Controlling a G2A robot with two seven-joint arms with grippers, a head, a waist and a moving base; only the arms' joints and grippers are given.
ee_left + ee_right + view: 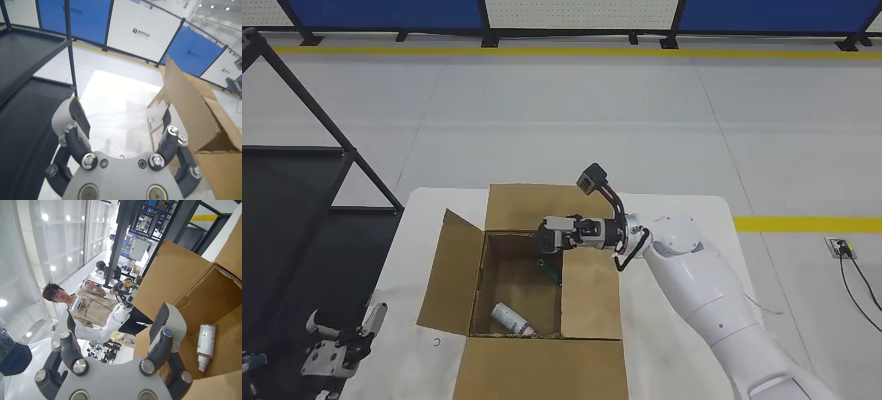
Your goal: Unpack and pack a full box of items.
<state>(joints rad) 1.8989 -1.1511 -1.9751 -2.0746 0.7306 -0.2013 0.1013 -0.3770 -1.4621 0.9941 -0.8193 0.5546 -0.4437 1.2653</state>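
Observation:
An open cardboard box [590, 295] stands on the white table [682, 330] with its flaps spread outward. Inside, near the front wall, a white spray bottle [510, 319] lies on its side, and the right wrist view shows the bottle [205, 341] on the box [179, 279] floor. My right gripper [545, 238] hangs over the box's back right part, open [117, 315], nothing between its fingers. A small dark green thing [549, 266] sits just under it; I cannot tell what it is. My left gripper [347, 328] is at the table's front left corner, open [121, 111] and empty, with the box [189, 113] off to its side.
A black metal shelf rack [292, 200] stands close to the table's left edge, and the rack [28, 56] is right beside my left gripper. A tiny hook-shaped bit [439, 345] lies on the table left of the box. Bare table lies right of the box.

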